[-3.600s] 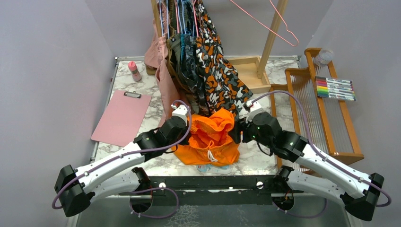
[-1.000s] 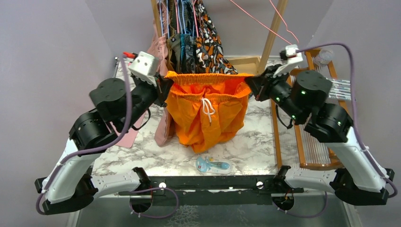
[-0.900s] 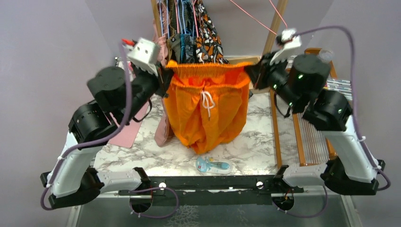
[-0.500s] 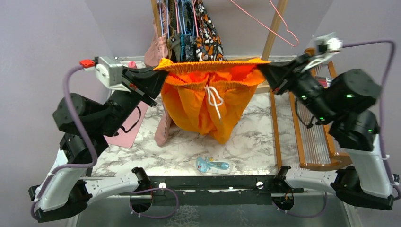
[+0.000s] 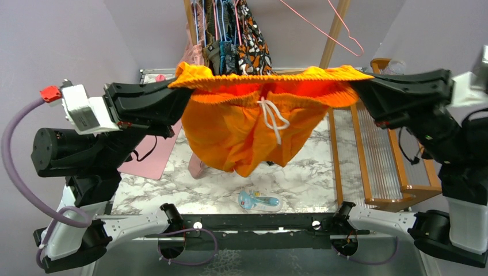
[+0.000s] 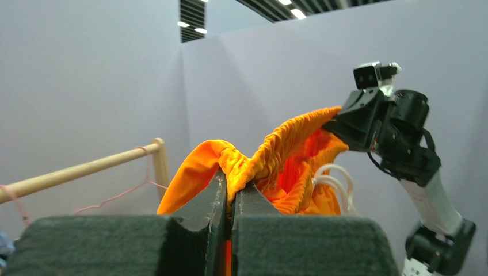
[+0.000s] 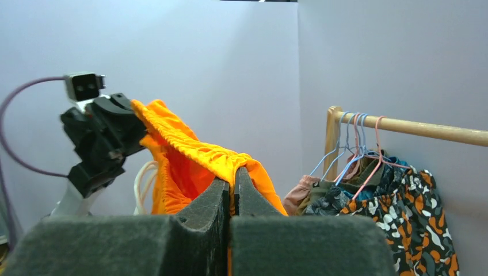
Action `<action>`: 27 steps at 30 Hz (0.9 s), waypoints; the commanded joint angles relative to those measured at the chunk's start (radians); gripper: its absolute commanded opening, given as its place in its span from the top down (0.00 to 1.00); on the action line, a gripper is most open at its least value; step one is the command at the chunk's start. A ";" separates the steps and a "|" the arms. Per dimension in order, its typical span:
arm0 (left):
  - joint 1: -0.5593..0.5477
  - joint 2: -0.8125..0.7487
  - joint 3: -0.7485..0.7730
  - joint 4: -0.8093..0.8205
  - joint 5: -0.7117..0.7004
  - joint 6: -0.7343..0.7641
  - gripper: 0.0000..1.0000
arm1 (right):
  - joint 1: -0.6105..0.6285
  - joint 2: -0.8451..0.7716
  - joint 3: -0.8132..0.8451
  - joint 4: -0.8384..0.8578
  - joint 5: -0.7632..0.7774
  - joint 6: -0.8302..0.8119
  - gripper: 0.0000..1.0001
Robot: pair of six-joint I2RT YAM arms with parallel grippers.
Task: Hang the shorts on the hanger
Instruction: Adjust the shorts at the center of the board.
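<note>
The bright orange shorts [image 5: 253, 132] hang high above the table, waistband stretched wide between both arms, white drawstring [image 5: 275, 118] dangling at the front. My left gripper [image 5: 183, 92] is shut on the waistband's left end [image 6: 244, 167]. My right gripper [image 5: 358, 86] is shut on its right end [image 7: 230, 161]. The pink wire hanger [image 5: 328, 31] hangs empty from the wooden rail at the back right, beyond and above the shorts; it also shows faintly in the left wrist view [image 6: 115, 198].
Several garments on blue and pink hangers [image 5: 230, 40] crowd the rack behind the shorts. A pink clipboard [image 5: 158, 158] lies left, a small blue object [image 5: 259, 201] near the front edge, a wooden rack [image 5: 380, 149] with markers right. The rack's post [image 5: 329, 43] stands behind.
Both arms have risen and spread apart, lifting the shorts higher and pulling the waistband out wide and taut. The legs now hang clear above the table.
</note>
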State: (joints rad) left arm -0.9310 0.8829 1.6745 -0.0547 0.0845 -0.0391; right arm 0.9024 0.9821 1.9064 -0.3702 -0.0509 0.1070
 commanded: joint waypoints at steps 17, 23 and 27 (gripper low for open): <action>0.011 0.058 0.033 -0.015 -0.357 0.099 1.00 | -0.019 0.128 -0.037 -0.035 0.398 -0.064 0.99; 0.011 0.015 0.092 0.036 0.009 0.023 1.00 | -0.019 0.045 0.057 -0.005 -0.160 -0.072 0.99; 0.014 -0.085 0.008 0.261 0.317 -0.066 1.00 | -0.019 -0.041 0.077 0.094 -0.446 -0.017 0.99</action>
State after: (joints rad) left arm -0.9222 0.9226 1.6981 -0.0727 0.0536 -0.0105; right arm 0.8871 1.0523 1.9110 -0.4191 -0.1352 0.0578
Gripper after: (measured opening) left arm 0.023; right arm 0.014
